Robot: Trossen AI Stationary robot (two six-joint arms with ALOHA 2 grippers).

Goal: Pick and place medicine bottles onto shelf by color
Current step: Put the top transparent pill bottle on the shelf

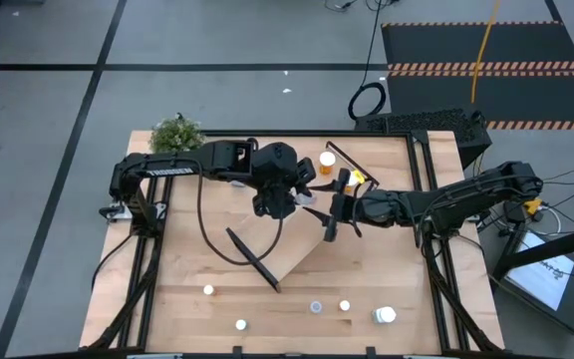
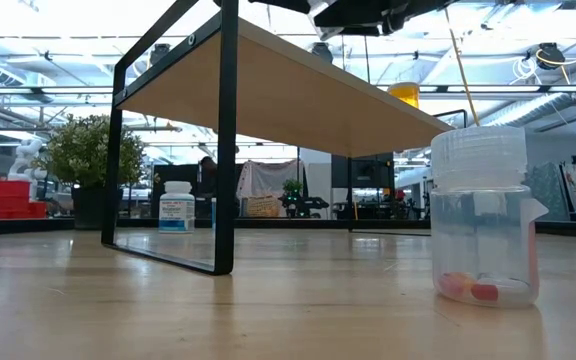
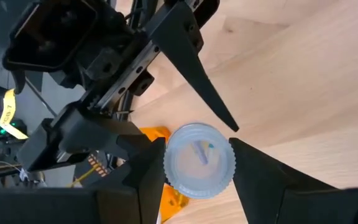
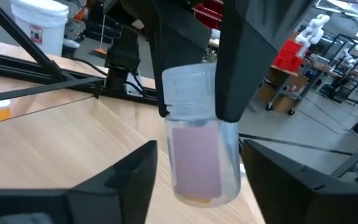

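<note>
1. Light-wood surface (image 1: 167, 299) on a dark frame, with grey floor around it. A row of loose medicine bottles (image 1: 345, 306) stands along the lower edge of the high view, well apart from both arms.
2. Nearest the low camera, at right of frame, is a clear bottle (image 2: 483, 215). It stands upright with a white cap and a few red and orange pills at its bottom.
3. The shelf (image 1: 292, 249) lies diagonally at centre, its board raised on black brackets. An orange bottle shows on the part of the board not hidden by the arms. In the low view a white bottle (image 2: 176, 212) stands on the surface beyond, seen under the board.
4. The left end effector (image 1: 277, 204) hangs over the upper end of the shelf, clenched on the cap of a held bottle (image 4: 197, 155). The bottle's long axis is vertical, cap uppermost and body hanging free. It carries a pinkish label; its contents cannot be told.
5. The right end effector (image 1: 319, 221) meets the held bottle level, from the right of the frame. It is released, with its fingers (image 4: 123, 180) spread either side of the bottle's body and apart from it. The coming move likely turns on this gap: closing squarely across the upright body, below the left fingers.
6. Farthest, near the upper edge, stand an orange bottle (image 1: 327, 160) and a green plant (image 1: 177, 133).
</note>
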